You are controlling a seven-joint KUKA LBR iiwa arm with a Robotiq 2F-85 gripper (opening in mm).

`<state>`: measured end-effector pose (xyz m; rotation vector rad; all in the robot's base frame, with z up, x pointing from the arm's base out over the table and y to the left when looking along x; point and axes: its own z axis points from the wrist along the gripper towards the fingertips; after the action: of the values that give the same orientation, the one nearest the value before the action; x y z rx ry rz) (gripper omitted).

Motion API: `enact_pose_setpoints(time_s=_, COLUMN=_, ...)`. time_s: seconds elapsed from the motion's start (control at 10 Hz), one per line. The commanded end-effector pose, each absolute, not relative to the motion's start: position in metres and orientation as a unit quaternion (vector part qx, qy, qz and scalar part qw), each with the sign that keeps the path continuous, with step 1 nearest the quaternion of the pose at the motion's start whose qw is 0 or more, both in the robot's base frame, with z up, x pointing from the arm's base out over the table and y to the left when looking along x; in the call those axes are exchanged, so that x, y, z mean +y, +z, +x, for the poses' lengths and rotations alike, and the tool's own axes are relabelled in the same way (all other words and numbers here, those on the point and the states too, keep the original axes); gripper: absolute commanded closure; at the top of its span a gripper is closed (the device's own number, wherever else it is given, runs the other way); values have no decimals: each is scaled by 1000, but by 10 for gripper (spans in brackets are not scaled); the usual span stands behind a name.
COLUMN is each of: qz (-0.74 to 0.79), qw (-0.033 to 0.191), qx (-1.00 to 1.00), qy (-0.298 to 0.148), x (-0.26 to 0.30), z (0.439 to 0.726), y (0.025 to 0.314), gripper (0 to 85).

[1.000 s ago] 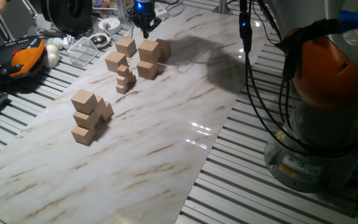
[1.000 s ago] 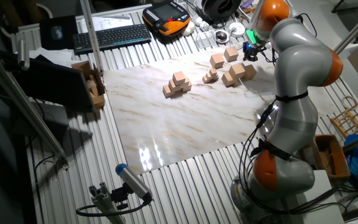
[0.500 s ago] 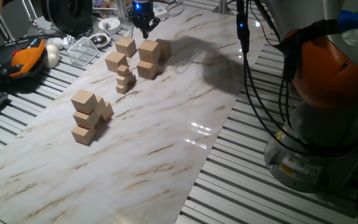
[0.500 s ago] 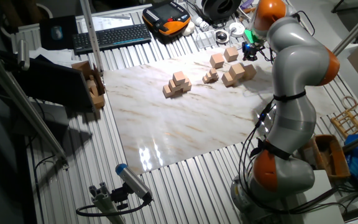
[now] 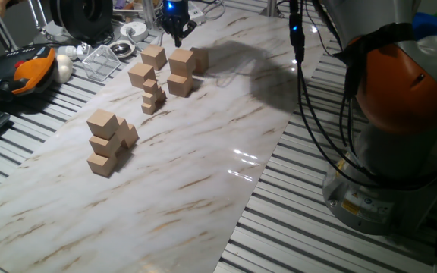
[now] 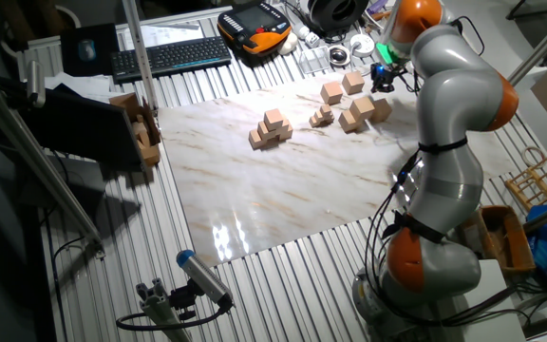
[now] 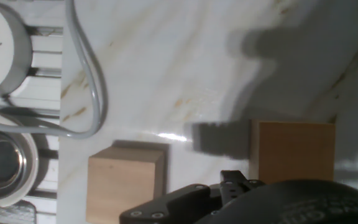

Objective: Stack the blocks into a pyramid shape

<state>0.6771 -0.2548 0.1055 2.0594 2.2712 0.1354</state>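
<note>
Two fixed views are showing the whole marble board (image 5: 203, 152), where the pyramid shape (image 5: 109, 142) is standing as a stepped pile near the board's middle and the other blocks (image 5: 179, 70) are sitting at the far end, some of them stacked in twos, beside a heap of smaller cubes (image 5: 152, 96). Only the hand view is looking straight down on two block tops (image 7: 127, 182) and a grey cable (image 7: 89, 74). The gripper (image 5: 177, 27) is hanging over the far blocks, touching nothing visible; its jaws are shut.
</note>
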Motion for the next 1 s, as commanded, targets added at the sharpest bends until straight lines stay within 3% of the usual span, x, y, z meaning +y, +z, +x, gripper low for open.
enact_pose_setpoints(time_s=0.0, qz=678, qw=43, qx=733, qy=44, x=-255, z=679, y=106, gripper=510)
enact_pose_setpoints(time_s=0.1, qz=691, qw=45, qx=720, qy=42, x=-255, z=683, y=106, gripper=170)
enact_pose_setpoints(time_s=0.2, qz=696, qw=44, qx=715, qy=42, x=-256, z=690, y=106, gripper=0)
enact_pose_setpoints(time_s=0.9, qz=700, qw=44, qx=712, qy=45, x=-248, z=727, y=99, gripper=0)
